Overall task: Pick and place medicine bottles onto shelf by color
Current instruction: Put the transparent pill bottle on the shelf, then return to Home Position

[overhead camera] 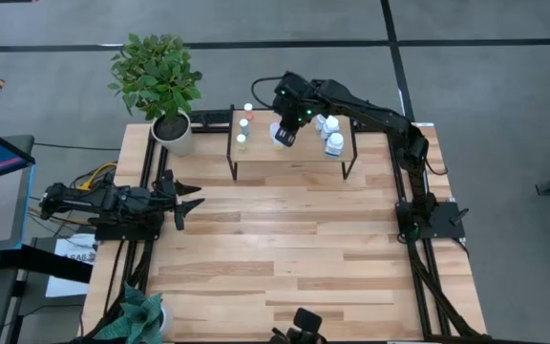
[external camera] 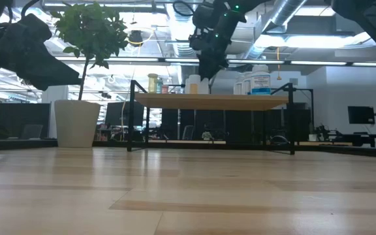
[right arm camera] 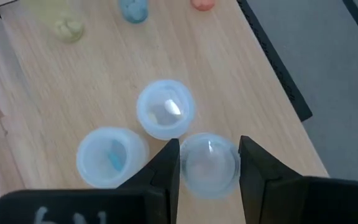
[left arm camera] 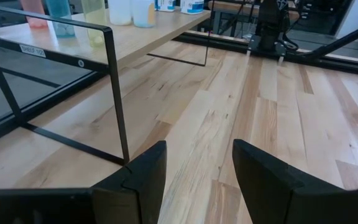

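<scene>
From above, the shelf (overhead camera: 292, 150) stands at the far edge of the table (overhead camera: 285, 258), and almost all of the wood in front of it is bare, so there is lots of room to move. A plant pot (overhead camera: 174, 134) sits just beside the shelf's left end. Three thin vials (overhead camera: 243, 126) stand in a row near the shelf's left end, and white bottles (overhead camera: 330, 134) stand near its right end. The right arm bends in from the right side of the table, and the right gripper (overhead camera: 285, 134) hangs over the middle of the shelf top. The left gripper (overhead camera: 187, 199) waits low at the table's left edge with its fingers spread apart. From table height, the shelf top sits up on thin black legs with open space under it, and the right gripper (external camera: 207, 70) points down at a small bottle (external camera: 193, 84) standing on the shelf. The white bottles (external camera: 256, 82) stand further right. The left wrist view shows the left gripper (left arm camera: 199, 167) part open over bare table, with the shelf leg (left arm camera: 118, 102) close in front and the vials (left arm camera: 59, 12) up on the shelf top. The right wrist view looks straight down on the shelf top: the right gripper (right arm camera: 209, 163) has one finger on each side of a clear-capped bottle (right arm camera: 209, 163), which stands close to the shelf's edge. I cannot tell if it is squeezing yet. Two more clear-capped bottles (right arm camera: 165, 108) stand just beside it.
</scene>
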Robot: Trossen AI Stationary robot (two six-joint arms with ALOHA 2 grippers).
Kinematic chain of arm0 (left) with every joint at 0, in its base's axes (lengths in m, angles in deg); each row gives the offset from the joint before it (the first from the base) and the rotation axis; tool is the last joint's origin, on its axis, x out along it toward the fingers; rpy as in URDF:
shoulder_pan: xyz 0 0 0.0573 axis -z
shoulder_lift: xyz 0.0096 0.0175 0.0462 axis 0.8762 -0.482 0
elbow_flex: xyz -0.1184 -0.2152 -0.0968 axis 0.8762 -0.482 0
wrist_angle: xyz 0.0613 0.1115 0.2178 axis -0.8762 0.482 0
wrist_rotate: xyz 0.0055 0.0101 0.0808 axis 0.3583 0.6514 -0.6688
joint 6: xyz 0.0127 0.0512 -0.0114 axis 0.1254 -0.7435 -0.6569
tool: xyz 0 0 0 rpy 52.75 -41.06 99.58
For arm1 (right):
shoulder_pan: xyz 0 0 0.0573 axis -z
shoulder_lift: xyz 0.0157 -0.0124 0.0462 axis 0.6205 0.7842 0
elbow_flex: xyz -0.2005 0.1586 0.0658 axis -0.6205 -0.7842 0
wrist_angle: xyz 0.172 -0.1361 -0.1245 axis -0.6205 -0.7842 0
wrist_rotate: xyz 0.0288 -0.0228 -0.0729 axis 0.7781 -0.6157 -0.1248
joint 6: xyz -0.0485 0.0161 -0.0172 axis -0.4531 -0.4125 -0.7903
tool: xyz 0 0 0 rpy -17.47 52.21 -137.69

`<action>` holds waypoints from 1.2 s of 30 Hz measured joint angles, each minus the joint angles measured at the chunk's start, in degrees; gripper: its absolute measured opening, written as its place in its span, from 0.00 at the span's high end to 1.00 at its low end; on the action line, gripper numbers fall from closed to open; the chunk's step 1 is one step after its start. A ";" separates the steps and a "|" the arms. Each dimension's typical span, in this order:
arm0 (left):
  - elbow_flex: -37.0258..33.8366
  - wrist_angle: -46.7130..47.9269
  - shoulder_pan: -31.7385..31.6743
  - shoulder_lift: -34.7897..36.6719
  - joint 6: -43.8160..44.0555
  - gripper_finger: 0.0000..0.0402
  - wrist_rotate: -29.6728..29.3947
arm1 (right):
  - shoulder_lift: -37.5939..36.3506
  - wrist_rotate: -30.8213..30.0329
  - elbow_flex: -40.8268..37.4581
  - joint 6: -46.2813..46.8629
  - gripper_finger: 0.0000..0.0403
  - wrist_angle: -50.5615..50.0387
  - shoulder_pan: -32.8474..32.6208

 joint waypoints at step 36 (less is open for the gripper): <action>0.04 0.00 0.02 0.02 0.00 0.58 -0.02 | -5.94 1.81 12.33 13.11 0.28 -30.37 -21.58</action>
